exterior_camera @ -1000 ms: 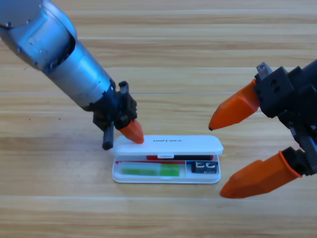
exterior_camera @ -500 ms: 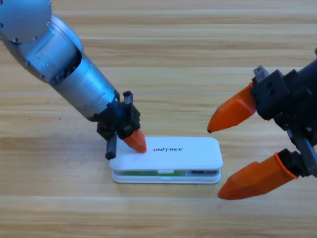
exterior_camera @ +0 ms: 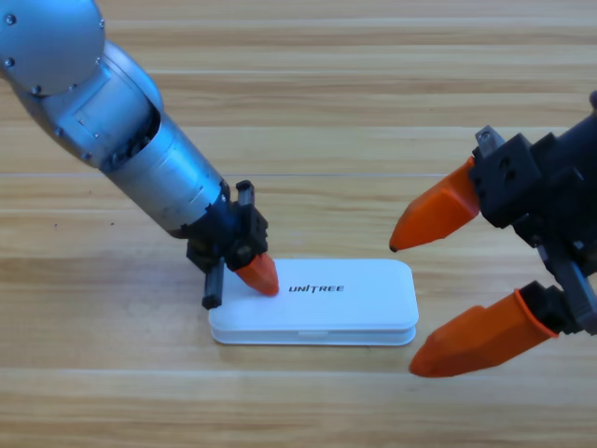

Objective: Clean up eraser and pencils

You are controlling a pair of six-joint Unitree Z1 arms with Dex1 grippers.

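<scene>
The white Unitree case (exterior_camera: 354, 301) lies shut near the middle of the table, its lid flat on its base. The eraser and the pencils are hidden from view. My left gripper (exterior_camera: 259, 274) comes in from the upper left, shut, its orange tip pressing down on the lid's left end. At the right edge my right gripper (exterior_camera: 403, 310) hangs open, with one orange jaw just above and right of the case's right end and the other below it. Nothing is between its jaws.
The left arm's grey forearm (exterior_camera: 140, 159) slants from the top left corner down to the case. The right arm's black wrist (exterior_camera: 550, 215) fills the right edge. Bare wooden table (exterior_camera: 308, 121) lies behind the case and in front of it.
The case's lid has come down from half open to fully shut, covering the green and black things inside. My left gripper moved slightly down and right with the lid. The right gripper barely moved.
</scene>
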